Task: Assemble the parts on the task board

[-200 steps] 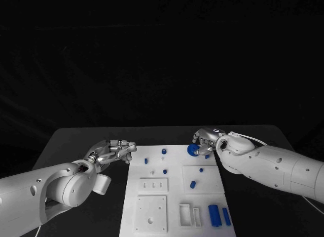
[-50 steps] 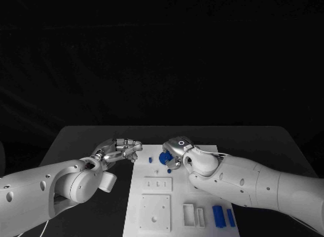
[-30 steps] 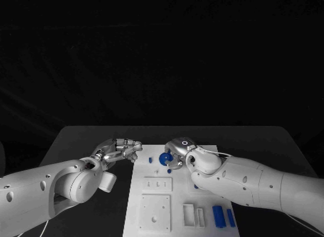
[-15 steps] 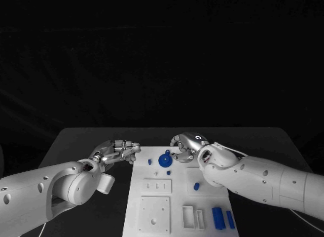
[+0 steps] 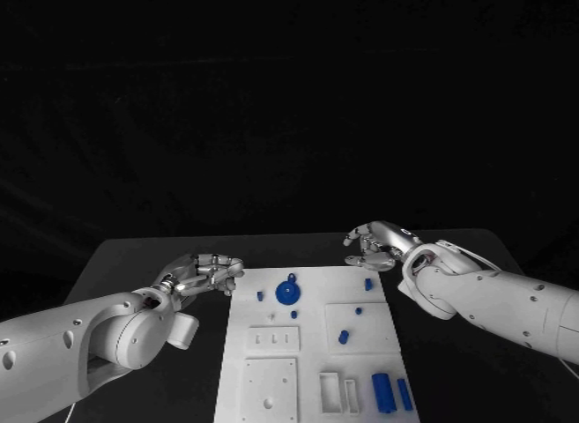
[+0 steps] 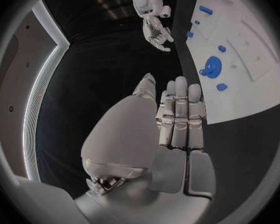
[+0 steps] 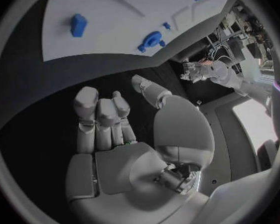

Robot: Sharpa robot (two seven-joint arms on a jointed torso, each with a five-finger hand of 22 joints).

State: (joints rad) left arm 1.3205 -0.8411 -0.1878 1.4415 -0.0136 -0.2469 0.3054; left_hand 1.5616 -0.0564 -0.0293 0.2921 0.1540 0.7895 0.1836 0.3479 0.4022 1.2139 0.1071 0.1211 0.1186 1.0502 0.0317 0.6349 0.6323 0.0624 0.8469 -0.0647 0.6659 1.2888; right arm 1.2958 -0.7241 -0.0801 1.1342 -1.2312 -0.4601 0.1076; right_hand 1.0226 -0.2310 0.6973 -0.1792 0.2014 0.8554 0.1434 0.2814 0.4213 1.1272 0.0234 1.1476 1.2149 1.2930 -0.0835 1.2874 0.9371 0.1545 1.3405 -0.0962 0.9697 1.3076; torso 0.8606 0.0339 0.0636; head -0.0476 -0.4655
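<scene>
The white task board (image 5: 270,348) lies mid-table. A blue gear (image 5: 288,292) (image 6: 211,65) (image 7: 154,38) sits on its far part, left of middle, with a small blue peg against its far edge. Small blue pegs (image 5: 368,284) and two blue bars (image 5: 380,392) stand elsewhere on the board. My right hand (image 5: 378,242) (image 7: 115,129) hovers past the board's far right corner, holding nothing, with its fingers loosely apart. My left hand (image 5: 207,271) (image 6: 174,119) stays beside the board's far left corner, its fingers curled in on nothing.
White raised blocks with slots (image 5: 271,381) fill the board's near half. A short blue part (image 5: 343,336) lies on the square plate right of middle. Bare black table (image 5: 137,256) runs along both sides of the board.
My right hand brought the blue gear from the board's far right to left of middle, let it go there, then drew back up and to the right. The left hand kept still.
</scene>
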